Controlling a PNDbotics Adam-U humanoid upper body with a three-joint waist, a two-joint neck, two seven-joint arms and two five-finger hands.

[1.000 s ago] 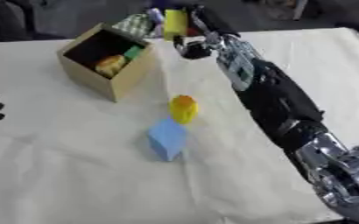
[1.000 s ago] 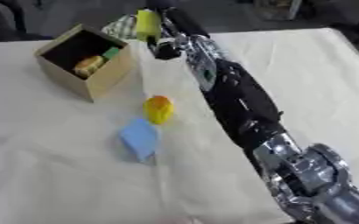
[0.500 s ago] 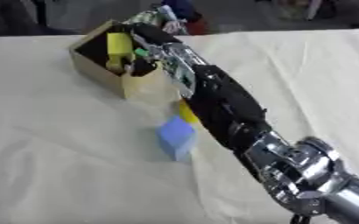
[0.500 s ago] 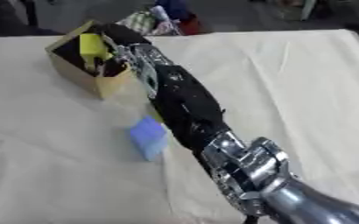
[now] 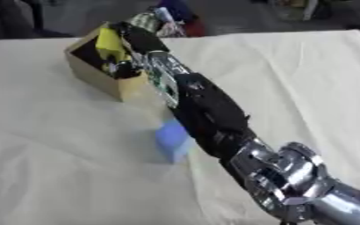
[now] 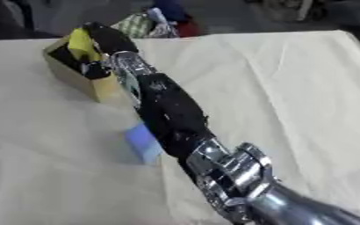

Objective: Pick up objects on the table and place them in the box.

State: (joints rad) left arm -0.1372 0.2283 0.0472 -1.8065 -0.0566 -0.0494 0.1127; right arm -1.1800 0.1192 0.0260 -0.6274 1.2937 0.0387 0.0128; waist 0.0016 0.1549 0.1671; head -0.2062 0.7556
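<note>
Curling round a yellow object (image 5: 109, 43) over the box (image 5: 99, 79), the right hand (image 5: 133, 41) half-hides it.

Cloth-covered table (image 5: 290, 66) (lab-like room)

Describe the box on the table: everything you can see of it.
The box is small, rectangular and open-topped, tan like cardboard or light wood, with a dark inside. It stands upright on the cream cloth at the table's far left, turned so one corner faces the camera. The right robot hand hangs over its opening, fingers curled round a yellow object. Its other contents are hidden by the hand.
</note>
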